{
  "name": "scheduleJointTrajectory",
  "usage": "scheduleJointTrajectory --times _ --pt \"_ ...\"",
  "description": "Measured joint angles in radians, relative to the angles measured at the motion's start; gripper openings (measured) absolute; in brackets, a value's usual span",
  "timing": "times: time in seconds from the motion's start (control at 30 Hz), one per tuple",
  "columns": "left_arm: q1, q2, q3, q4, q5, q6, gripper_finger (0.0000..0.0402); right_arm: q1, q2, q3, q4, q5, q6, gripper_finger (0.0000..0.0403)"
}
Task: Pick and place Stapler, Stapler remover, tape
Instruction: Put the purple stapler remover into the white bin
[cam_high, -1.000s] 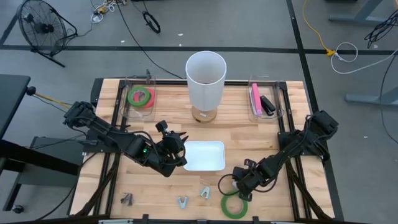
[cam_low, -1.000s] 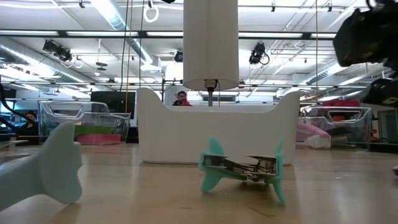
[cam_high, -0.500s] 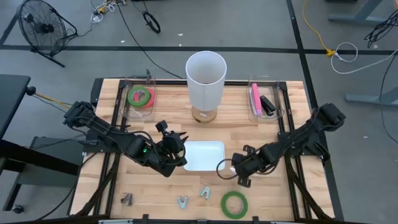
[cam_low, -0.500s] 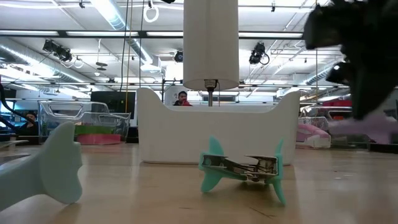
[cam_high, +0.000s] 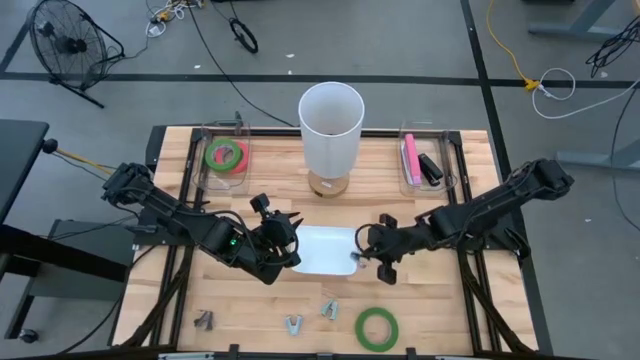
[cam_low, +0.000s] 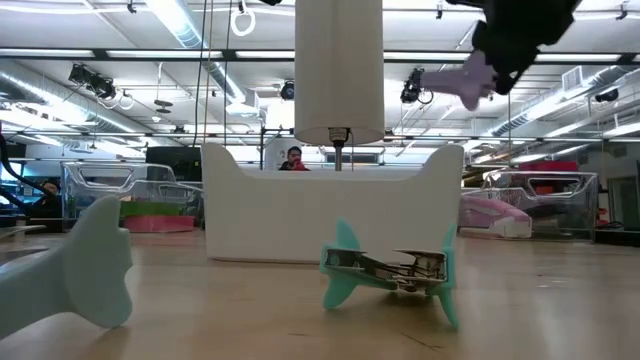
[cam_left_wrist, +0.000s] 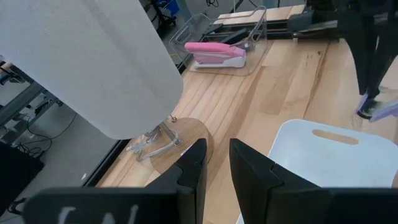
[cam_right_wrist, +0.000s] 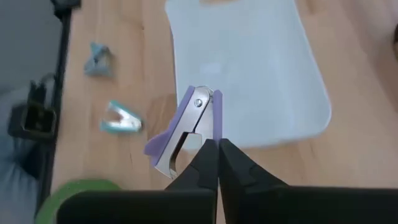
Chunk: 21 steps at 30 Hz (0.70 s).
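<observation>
My right gripper (cam_high: 366, 252) is shut on a purple staple remover (cam_right_wrist: 186, 127) and holds it in the air over the right end of the white tray (cam_high: 320, 262). In the low view the remover (cam_low: 462, 80) hangs high above the tray (cam_low: 330, 215). My left gripper (cam_high: 283, 246) waits at the tray's left end, its fingers a little apart and empty (cam_left_wrist: 219, 177). A green tape roll (cam_high: 377, 327) lies flat near the front edge. A pink stapler (cam_high: 410, 157) lies in the far right clear bin. My right gripper pinches one purple arm of the staple remover (cam_right_wrist: 210, 127) between its two fingertips. The fingers slant down from the table's right side. The remover is lifted clear, its riveted end (cam_right_wrist: 199, 103) pointing away from the fingers and its other arm (cam_right_wrist: 163, 155) spread out sideways.
A tall white cylinder (cam_high: 331, 122) stands on a wooden base behind the tray. A second green tape roll (cam_high: 226, 154) lies in the far left bin. Two teal staple removers (cam_high: 329, 309) (cam_high: 293, 324) and a dark one (cam_high: 204, 320) lie near the front edge.
My right gripper has risen from beside the green tape roll at the front and moved toward the far edge and the left, carrying the purple staple remover up over the tray's right end. In the low view the tray has slid a little to the left.
</observation>
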Motion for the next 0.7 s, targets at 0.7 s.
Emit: scheduleJointTrajectory --times 0.7 --pt "0.006 0.0 0.0 -0.008 0.0 0.0 0.0073 -0.14 0.08 0.001 0.259 -0.022 -0.109 0.001"
